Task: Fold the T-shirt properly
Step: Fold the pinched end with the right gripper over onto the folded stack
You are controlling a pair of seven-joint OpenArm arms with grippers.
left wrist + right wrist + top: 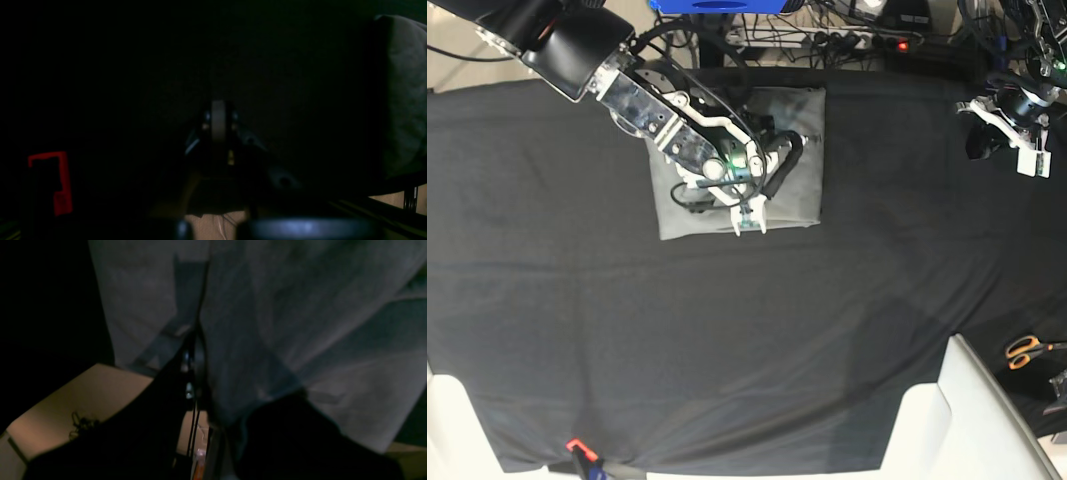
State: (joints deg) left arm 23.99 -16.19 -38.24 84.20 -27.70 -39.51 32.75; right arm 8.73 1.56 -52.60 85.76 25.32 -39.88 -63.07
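The grey T-shirt (pixel 792 150) lies folded into a compact rectangle on the black table cloth (pixel 727 330), at the back middle of the base view. My right gripper (pixel 749 220) sits over the shirt's near edge. In the right wrist view its narrow fingers (pixel 196 340) stand together, with grey T-shirt fabric (pixel 300 323) bunched on both sides of them. My left gripper (pixel 1027 155) hovers far to the right, apart from the shirt. In the dim left wrist view its fingers (pixel 218 120) are pressed together on nothing, and the T-shirt (pixel 407 93) shows at the right edge.
Orange-handled scissors (pixel 1025 350) lie near the table's right edge. White blocks (pixel 967 420) stand at both front corners. A small red clip (pixel 577 446) sits at the front edge. Cables and a power strip (pixel 847 38) run behind the table.
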